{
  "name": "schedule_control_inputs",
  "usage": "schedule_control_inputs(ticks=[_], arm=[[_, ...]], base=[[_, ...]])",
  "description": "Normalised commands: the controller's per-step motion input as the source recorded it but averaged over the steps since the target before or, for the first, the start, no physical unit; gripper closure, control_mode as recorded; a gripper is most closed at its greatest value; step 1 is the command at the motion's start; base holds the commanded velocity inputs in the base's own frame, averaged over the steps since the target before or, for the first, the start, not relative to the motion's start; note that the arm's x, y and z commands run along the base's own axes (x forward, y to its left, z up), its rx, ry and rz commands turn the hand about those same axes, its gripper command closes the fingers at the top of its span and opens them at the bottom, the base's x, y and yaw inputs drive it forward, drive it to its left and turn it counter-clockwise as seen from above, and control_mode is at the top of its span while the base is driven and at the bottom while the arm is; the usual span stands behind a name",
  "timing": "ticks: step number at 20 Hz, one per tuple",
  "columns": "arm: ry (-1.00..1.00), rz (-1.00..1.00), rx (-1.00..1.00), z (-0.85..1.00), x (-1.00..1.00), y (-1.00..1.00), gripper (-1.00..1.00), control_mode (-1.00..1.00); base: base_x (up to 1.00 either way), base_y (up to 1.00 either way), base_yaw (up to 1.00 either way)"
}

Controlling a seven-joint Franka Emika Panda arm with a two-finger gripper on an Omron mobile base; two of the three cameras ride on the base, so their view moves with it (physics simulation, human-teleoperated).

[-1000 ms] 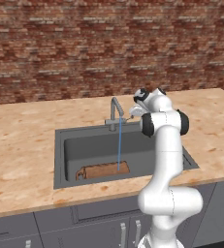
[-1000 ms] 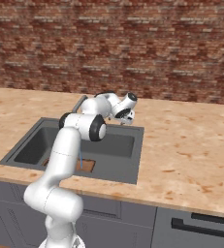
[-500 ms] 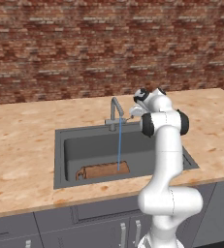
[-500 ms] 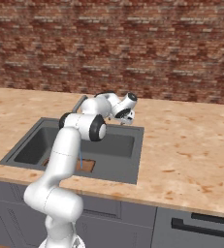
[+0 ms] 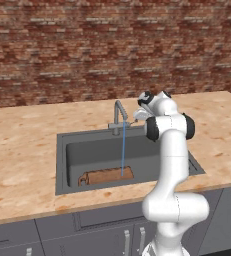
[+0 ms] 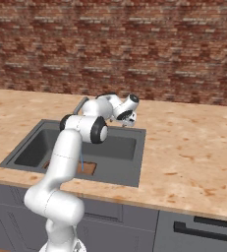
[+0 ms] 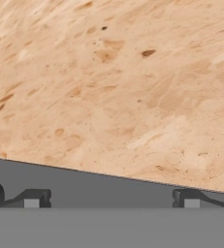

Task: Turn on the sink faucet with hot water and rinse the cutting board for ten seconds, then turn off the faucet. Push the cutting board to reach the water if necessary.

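The grey sink faucet [image 5: 118, 114] stands at the back rim of the dark sink [image 5: 62, 150], and a thin blue stream of water [image 5: 123, 155] falls from its spout. The stream lands on the right end of the reddish-brown cutting board [image 5: 106, 176], which lies flat along the basin's front wall. My gripper [image 5: 136, 116] hovers just right of the faucet base, near its side lever. In the hand view my gripper [image 7: 111, 201] is open, its fingertips [image 7: 32, 198] wide apart over the sink rim [image 7: 108, 186], with nothing between them. From the right, the arm hides most of the cutting board [image 6: 88, 168].
A light wooden counter [image 5: 22, 150] surrounds the sink, and a brick wall [image 5: 87, 50] runs behind it. Grey cabinet fronts [image 5: 87, 235] lie below the counter's front edge. A dark appliance handle [image 6: 208, 231] shows at the lower right.
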Motion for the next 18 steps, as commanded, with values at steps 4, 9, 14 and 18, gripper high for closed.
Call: schedule_control_inputs(ticks=[4, 9, 14, 18], arm=[[0.00, 0.00, 0.00, 0.00, 0.00, 0.00, -1.00, -1.00], [0.00, 0.00, 0.00, 0.00, 0.00, 0.00, -1.00, -1.00], [0.00, 0.00, 0.00, 0.00, 0.00, 0.00, -1.00, -1.00], [0.00, 0.00, 0.00, 0.00, 0.00, 0.00, -1.00, -1.00]], base=[[0.00, 0.00, 0.00], [0.00, 0.00, 0.00], [0.00, 0.00, 0.00], [0.00, 0.00, 0.00]])
